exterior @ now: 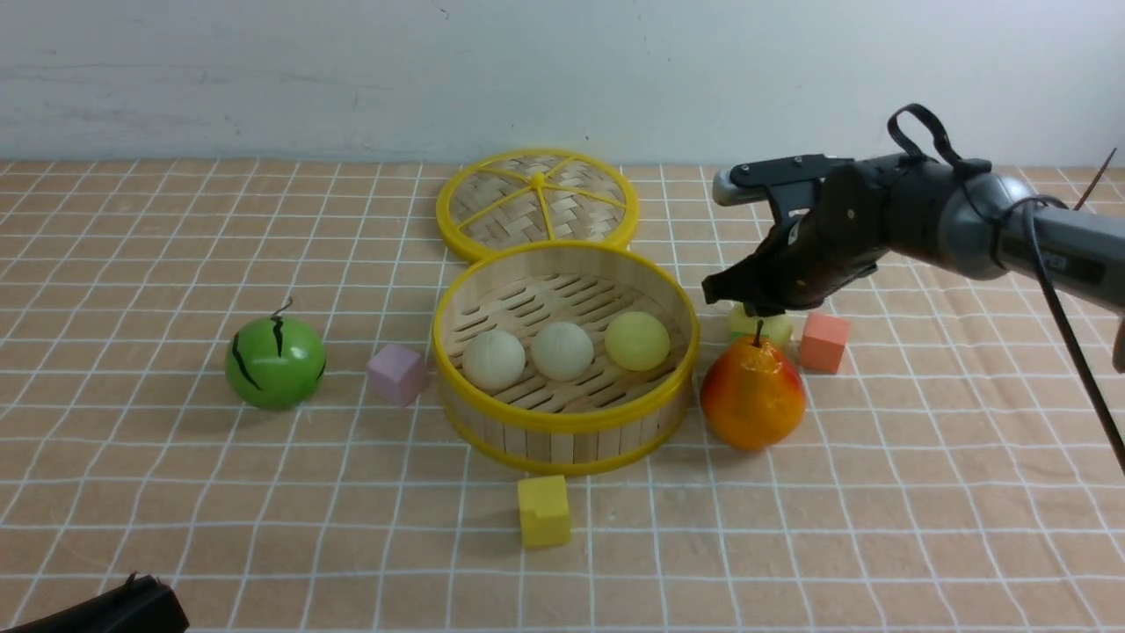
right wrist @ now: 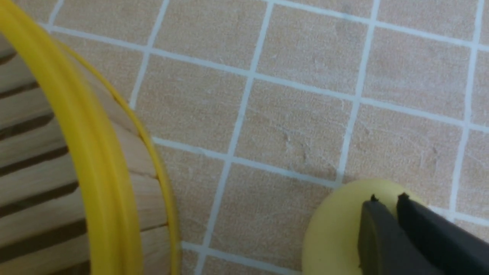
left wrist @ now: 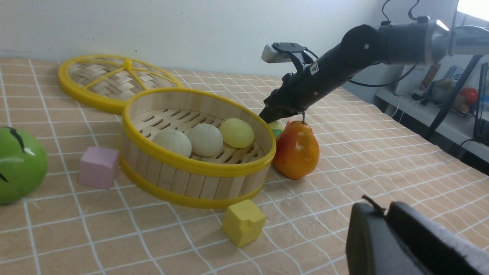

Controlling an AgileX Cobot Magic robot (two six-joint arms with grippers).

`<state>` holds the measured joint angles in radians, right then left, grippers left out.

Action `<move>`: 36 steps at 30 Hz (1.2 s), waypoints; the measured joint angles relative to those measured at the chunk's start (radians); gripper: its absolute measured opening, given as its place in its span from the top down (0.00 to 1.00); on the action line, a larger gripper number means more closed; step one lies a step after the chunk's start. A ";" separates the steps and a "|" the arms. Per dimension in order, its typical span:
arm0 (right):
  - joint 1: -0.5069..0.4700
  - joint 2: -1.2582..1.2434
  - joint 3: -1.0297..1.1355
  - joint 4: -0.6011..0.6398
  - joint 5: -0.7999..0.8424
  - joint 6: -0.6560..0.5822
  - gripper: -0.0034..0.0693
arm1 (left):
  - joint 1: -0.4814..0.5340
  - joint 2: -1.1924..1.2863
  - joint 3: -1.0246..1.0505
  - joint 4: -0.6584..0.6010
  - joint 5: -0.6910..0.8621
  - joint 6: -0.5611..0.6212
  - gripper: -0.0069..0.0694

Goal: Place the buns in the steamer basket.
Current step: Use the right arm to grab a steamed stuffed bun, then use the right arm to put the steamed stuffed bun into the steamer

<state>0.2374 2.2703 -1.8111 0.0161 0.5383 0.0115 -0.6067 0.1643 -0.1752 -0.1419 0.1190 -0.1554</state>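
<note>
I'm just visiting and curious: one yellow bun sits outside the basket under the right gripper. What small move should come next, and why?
Probably open the right gripper first. Its fingertips sit nearly together over the pale yellow bun, which lies behind the pear, outside the steamer basket. Closed like that they could not go around the bun to lift it.

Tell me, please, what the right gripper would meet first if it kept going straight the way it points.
Probably the pale yellow bun behind the pear; the right gripper points down at it, though the gap is unclear.
</note>
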 joint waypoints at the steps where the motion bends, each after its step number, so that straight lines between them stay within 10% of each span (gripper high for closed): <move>1: 0.000 -0.005 0.000 0.000 0.005 -0.011 0.94 | 0.000 0.000 0.000 0.000 0.000 0.000 0.84; 26: 0.223 -0.040 0.001 0.193 -0.292 -0.182 0.90 | 0.000 0.000 0.005 0.000 0.002 0.000 0.81; 32: 0.222 0.015 0.003 0.195 -0.328 -0.176 0.68 | 0.000 0.000 0.005 0.000 0.002 0.000 0.81; 36: 0.222 -0.024 0.003 0.195 -0.282 -0.176 0.36 | 0.000 0.000 0.005 0.000 0.002 0.000 0.80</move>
<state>0.4589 2.2461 -1.8077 0.2116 0.2560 -0.1641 -0.6067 0.1643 -0.1700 -0.1419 0.1213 -0.1554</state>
